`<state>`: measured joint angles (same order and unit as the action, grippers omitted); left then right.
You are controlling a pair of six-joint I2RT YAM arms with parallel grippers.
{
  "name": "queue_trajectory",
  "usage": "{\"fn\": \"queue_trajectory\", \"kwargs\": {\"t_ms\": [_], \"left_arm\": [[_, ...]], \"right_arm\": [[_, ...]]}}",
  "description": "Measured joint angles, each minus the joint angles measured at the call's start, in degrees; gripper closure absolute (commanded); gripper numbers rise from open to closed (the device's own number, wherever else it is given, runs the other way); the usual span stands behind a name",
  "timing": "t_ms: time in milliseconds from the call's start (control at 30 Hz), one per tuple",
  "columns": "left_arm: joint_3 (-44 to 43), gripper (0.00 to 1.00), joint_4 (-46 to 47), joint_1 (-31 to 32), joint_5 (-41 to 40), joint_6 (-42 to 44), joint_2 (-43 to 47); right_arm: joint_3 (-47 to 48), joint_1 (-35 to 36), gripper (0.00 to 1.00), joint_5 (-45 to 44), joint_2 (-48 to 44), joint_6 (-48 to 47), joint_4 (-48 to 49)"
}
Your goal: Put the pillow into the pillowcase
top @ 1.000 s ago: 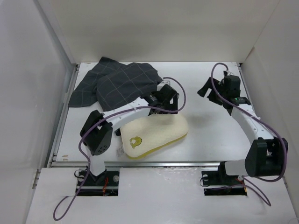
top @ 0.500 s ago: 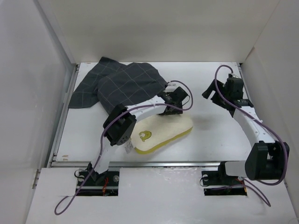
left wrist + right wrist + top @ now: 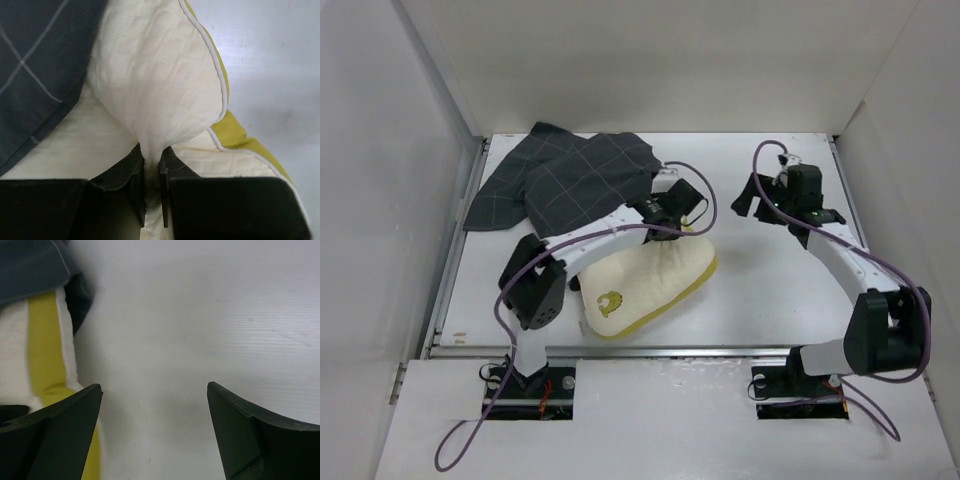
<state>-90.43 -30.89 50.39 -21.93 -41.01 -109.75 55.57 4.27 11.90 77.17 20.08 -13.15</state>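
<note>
Since half a second ago the left arm's elbow has swung back to the left. The left gripper (image 3: 151,161) has drawn slightly leftward, taking the large, soft, cream-coloured quilted pillow (image 3: 640,285) with it. The right gripper (image 3: 154,388) has also shifted leftward, toward the pillow. Nearest the arm bases, the pillow's low end lies on the white table (image 3: 770,280), with a small yellow emblem (image 3: 610,302) facing up and the yellow side band running along its near edge. Farther in, the left jaws stand almost closed, pinching a raised fold of the cream quilted cover between them. In the left wrist view the fabric bulges up just beyond the fingertips, and the yellow band falls away to their right. The dark charcoal-grey pillowcase (image 3: 570,180), crossed by thin pale grid lines, lies crumpled beyond and to the left of those jaws and touches the pillow's far edge. The right jaws stand wide apart above the table, holding only air, with bare white surface showing between them. The pillow's yellow band lies just outside the left-hand finger, and a dark edge of pillowcase lies farther off beyond it.
</note>
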Motion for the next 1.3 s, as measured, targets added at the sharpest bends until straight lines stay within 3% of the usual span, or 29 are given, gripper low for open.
{"fn": "queue_trajectory", "kwargs": {"t_ms": [300, 667, 900, 933, 1033, 1167, 1267, 1300], "left_arm": [[-1.5, 1.0, -10.4, -2.9, -10.6, 0.0, 19.2], [-2.2, 1.0, -18.1, -4.0, -12.8, -0.8, 21.6], [-2.2, 1.0, -18.3, -6.4, -12.3, 0.0, 23.5], [-2.2, 1.0, -18.3, -6.7, -12.3, 0.1, 23.7], [-2.2, 1.0, -18.3, -7.3, -12.1, 0.5, 24.0], [-1.9, 1.0, -18.2, -7.8, -11.9, 0.9, 24.7], [-0.2, 1.0, -17.6, -8.0, -11.3, 1.2, 26.2], [0.5, 1.0, -17.4, -8.2, -11.1, 1.4, 26.7]], "right_arm": [[4.7, 15.7, 0.09, 4.3, 12.5, -7.3, 9.8], [22.3, 20.7, 0.11, 9.8, 29.0, -6.6, 25.7], [23.5, 25.4, 0.14, 15.2, 33.7, -6.8, 28.7], [23.5, 26.1, 0.17, 15.1, 34.0, -6.9, 28.9], [23.9, 27.7, 0.43, 13.9, 35.1, -6.7, 29.6], [29.5, 28.0, 0.54, 9.9, 39.5, -5.4, 30.8], [36.5, 27.6, 1.0, 7.6, 43.8, -4.9, 30.6], [37.7, 27.5, 1.0, 7.1, 44.5, -4.7, 30.7]]}}
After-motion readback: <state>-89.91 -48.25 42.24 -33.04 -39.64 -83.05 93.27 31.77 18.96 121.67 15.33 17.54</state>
